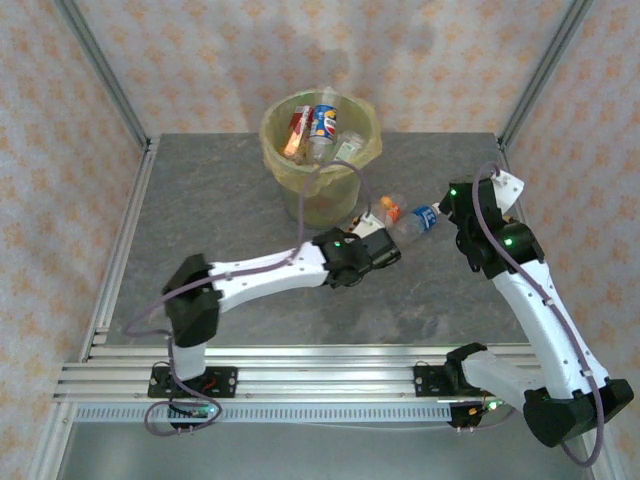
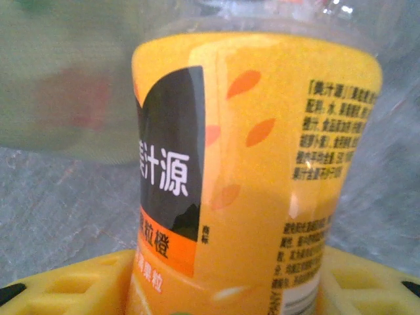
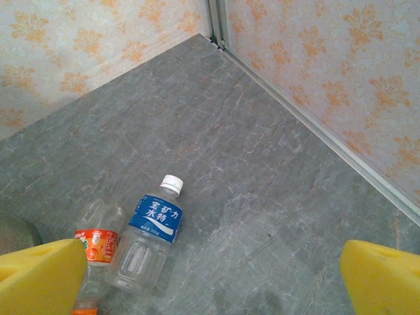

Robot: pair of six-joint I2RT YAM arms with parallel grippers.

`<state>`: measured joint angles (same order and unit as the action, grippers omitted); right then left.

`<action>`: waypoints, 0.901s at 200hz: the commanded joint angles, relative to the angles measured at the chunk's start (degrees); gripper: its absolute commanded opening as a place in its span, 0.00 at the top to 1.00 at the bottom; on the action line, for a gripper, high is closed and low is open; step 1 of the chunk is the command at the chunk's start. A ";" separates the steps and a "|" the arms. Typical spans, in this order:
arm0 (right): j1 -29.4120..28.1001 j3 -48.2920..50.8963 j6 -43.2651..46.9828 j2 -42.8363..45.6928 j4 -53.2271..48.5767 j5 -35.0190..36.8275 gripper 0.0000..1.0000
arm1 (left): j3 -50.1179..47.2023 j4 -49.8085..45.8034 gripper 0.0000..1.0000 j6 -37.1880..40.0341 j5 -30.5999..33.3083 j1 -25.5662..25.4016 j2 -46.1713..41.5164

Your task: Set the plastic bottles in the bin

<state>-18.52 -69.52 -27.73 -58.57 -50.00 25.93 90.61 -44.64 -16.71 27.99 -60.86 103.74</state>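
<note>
An orange bottle [image 2: 262,164] with a yellow, black and orange label stands close up between my left gripper's [image 2: 220,289] yellow pads [image 2: 65,285], which are shut on it. From above, that left gripper [image 1: 375,232] sits just in front and right of the bin [image 1: 300,195], a bucket lined with a yellow-green bag and holding several bottles [image 1: 322,125]. A clear bottle with an orange label [image 1: 392,210] [image 3: 98,239] and a blue-labelled, white-capped bottle [image 1: 425,217] [image 3: 154,226] lie side by side on the table. My right gripper [image 1: 452,203] [image 3: 213,279] hovers open beside them, nothing between its fingers.
The grey stone-look tabletop [image 1: 200,200] is bounded by metal frame posts and patterned walls [image 3: 315,59]. The far right corner post [image 3: 216,23] is close to the right gripper. The bin's bag is a green blur [image 2: 59,79] behind the held bottle.
</note>
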 commanded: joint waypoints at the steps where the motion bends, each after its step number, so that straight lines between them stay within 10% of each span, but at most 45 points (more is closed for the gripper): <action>1: 0.25 1.09 -0.95 1.16 1.13 0.44 0.01 | -0.87 -1.06 0.42 -2.43 -1.18 -0.04 -8.85; 79: 0.27 2.71 -0.67 1.61 2.63 -1.49 0.01 | 5.92 10.46 0.42 -0.52 -7.48 10.58 -23.15; 180: 0.33 4.13 -0.69 2.06 4.46 -5.54 0.01 | 21.95 14.72 0.42 12.16 -17.92 27.98 -7.04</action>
<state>-18.52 -65.93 -27.90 -57.12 -46.59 20.91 108.60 -31.64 -10.28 14.00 -35.11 93.69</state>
